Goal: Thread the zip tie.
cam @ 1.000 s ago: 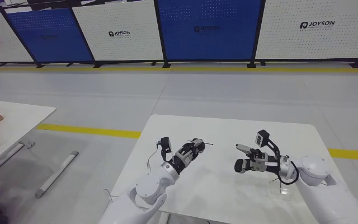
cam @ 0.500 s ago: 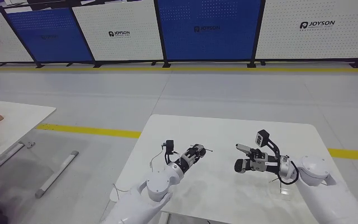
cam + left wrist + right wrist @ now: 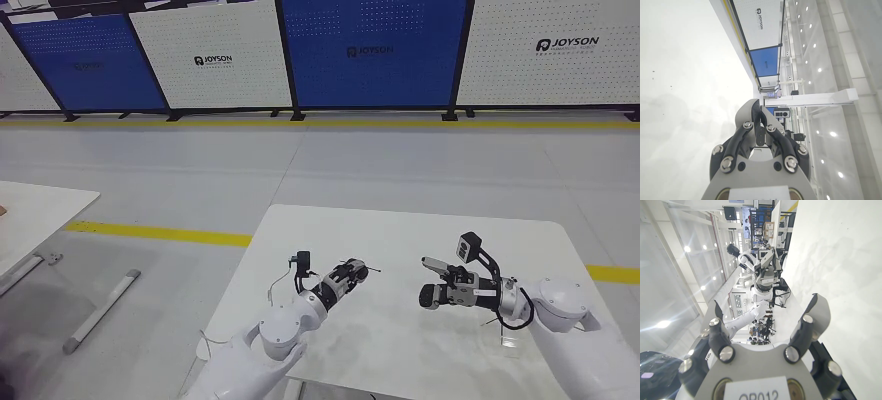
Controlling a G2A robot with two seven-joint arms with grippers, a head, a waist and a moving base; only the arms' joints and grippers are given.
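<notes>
Table [image 3: 400, 235] white (faintly smudged) | left hand [image 3: 359, 267] closed | panels [image 3: 372, 50] blue, white

surface: white table [image 3: 400, 225] | on top: few small dark specks [image 3: 653, 71]

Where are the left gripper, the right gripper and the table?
left gripper [image 3: 759, 105], left wrist view, between the shut fingertips
right gripper [image 3: 766, 300], right wrist view, midway between the open fingertips
table [image 3: 400, 226], top view, bare surface near far edge
</notes>
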